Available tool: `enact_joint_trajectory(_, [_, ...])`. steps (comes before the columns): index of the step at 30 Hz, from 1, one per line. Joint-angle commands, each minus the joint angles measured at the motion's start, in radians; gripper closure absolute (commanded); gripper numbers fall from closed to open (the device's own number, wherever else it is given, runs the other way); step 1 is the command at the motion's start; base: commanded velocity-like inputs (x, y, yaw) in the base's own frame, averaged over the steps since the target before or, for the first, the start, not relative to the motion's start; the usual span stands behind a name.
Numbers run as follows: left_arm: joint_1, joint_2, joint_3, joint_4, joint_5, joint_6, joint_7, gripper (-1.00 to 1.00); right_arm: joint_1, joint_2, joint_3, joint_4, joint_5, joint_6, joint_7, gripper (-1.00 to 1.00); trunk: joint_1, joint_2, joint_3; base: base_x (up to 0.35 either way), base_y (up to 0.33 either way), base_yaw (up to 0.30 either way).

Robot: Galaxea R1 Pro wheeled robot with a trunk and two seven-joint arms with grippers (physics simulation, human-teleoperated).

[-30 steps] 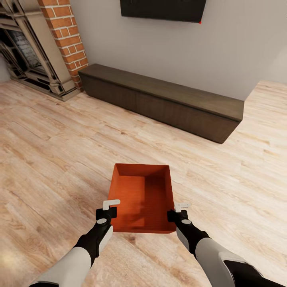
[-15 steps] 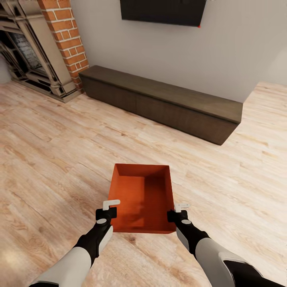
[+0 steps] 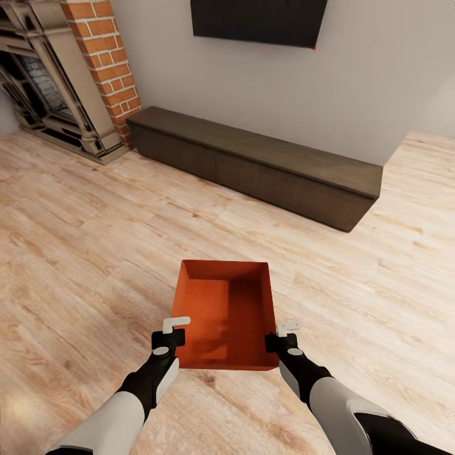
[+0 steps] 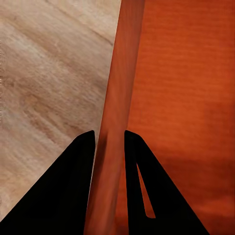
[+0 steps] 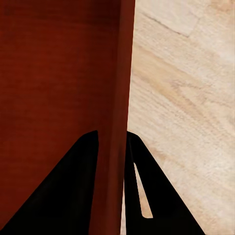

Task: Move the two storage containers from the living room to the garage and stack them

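Storage container [image 3: 227, 322] hangs over the wood plank floor [image 3: 82, 253], carried between both arms. My left gripper [image 3: 172, 330] is clamped on its left wall, my right gripper [image 3: 284, 333] on its right wall. Against a second ago, the TV bench [image 3: 253, 165] has slid down-frame: I judge the base is moving, transport under way, garage not reached.

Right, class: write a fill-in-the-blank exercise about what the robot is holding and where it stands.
1. The left hand and right hand each grip a side wall of the orange-red open-topped rectangular box, whose inside is ____.
2. The floor is light ____ planks.
3. Beside the long dark low cabinet stands a red-____ fireplace column.

Missing words: empty; wood; brick
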Motion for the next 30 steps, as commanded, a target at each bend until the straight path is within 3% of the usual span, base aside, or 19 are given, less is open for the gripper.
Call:
enact_joint_trajectory(1, [-0.001,0.0,0.009,-0.002,-0.015,0.0,0.014,1.0,0.0,0.003,-0.012,0.003,0.005,-0.003,-0.001,1.0,-0.004,0.007,0.003,0.0,0.0,0.0])
enact_joint_trajectory(30, [0.0,0.004,0.01,-0.002,-0.015,0.0,0.014,1.0,0.0,0.003,-0.011,0.003,0.007,-0.003,-0.003,1.0,-0.115,0.21,0.094,0.0,0.0,0.0])
